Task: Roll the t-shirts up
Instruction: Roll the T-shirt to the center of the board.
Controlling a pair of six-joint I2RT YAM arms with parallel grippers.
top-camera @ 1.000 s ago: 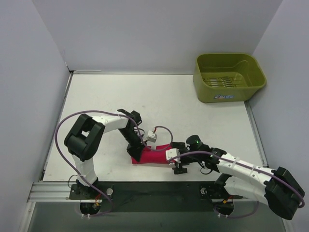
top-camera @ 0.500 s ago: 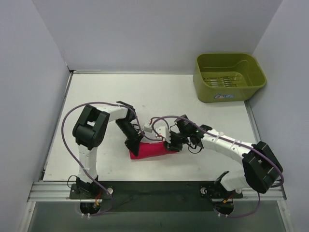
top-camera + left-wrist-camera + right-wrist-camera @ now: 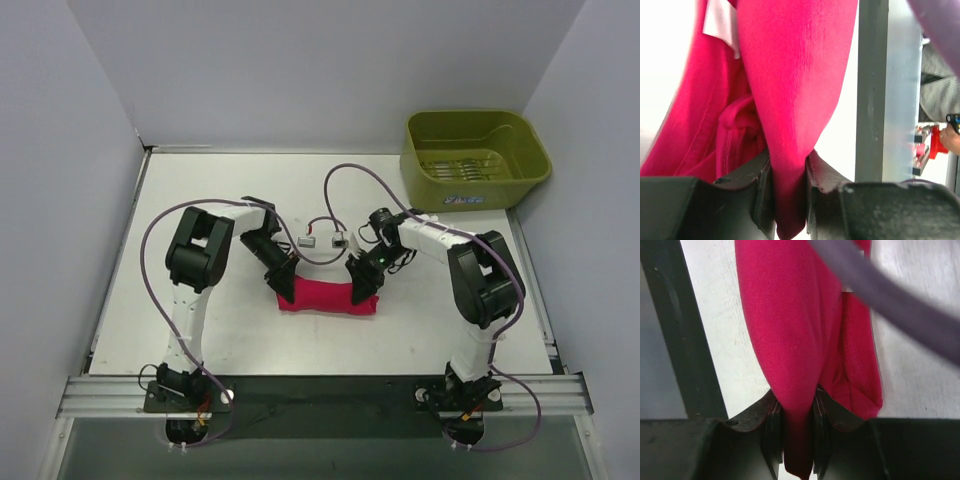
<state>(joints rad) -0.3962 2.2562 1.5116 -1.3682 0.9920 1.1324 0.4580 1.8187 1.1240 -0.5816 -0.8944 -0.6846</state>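
Observation:
The magenta-red t-shirt [image 3: 327, 298] lies as a short rolled bundle on the white table, near the middle. My left gripper [image 3: 284, 284] is at the bundle's left end, and in the left wrist view it [image 3: 789, 195] is shut on a fold of the t-shirt [image 3: 795, 90]. A white neck label [image 3: 720, 20] shows at the top left of that view. My right gripper [image 3: 362, 286] is at the bundle's right end. The right wrist view shows it [image 3: 797, 435] shut on a fold of the same t-shirt [image 3: 785, 325].
An olive-green plastic tub [image 3: 470, 190] stands at the back right corner. Purple cables [image 3: 340, 172] loop over the table behind the bundle, with white connectors [image 3: 322, 240] between the two wrists. White walls close off the left, back and right sides.
The right arm folded up from a low, stretched pose at the bundle's right end, and its gripper closed on the fabric. The left gripper kept its grip as the bundle shifted slightly.

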